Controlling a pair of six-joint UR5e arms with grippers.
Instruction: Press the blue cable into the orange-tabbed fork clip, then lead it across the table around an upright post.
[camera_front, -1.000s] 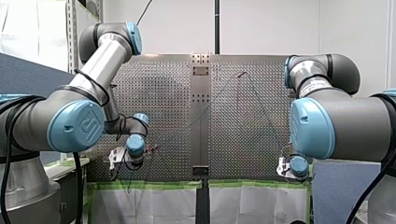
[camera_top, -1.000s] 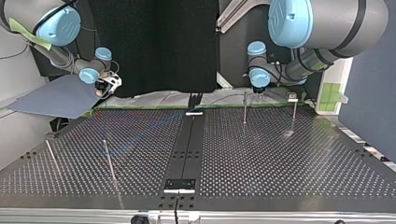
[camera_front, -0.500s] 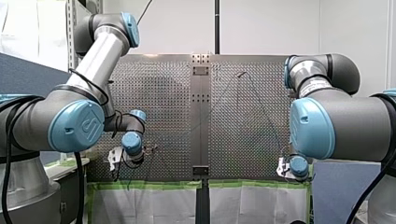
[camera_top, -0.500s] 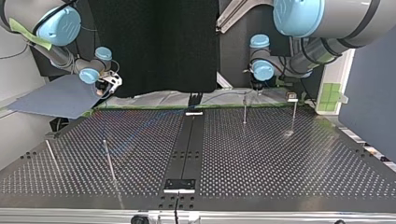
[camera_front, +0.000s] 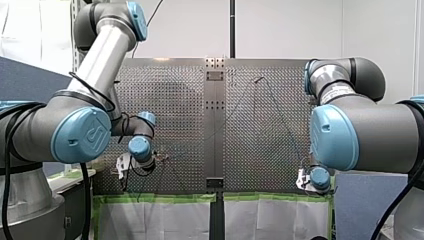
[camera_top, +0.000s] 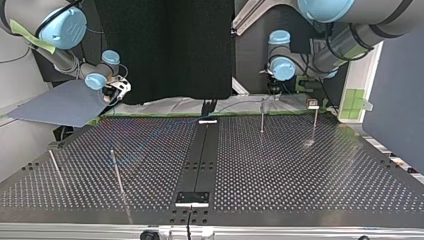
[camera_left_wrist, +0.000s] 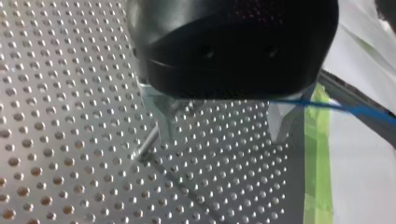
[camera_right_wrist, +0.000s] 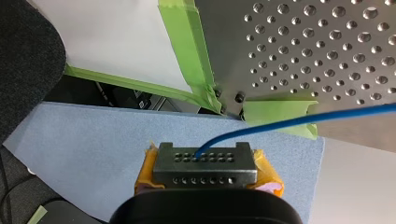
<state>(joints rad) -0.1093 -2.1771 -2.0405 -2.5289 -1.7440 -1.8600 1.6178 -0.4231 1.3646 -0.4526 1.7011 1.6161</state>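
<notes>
Front, top opposed, share table; wrist views close.

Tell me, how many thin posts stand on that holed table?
4, by the top view: far post and capped post at its right, near post and edge post at its left. Others may be hidden.

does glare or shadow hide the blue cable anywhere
Top view: the table is dark with a sheen, the blue cable faint at its far edge. Left wrist view: table shines, cable plain. Front view: cable only a thin dark line.

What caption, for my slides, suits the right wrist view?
My right gripper grips the blue cable off the corner of the table.
</notes>
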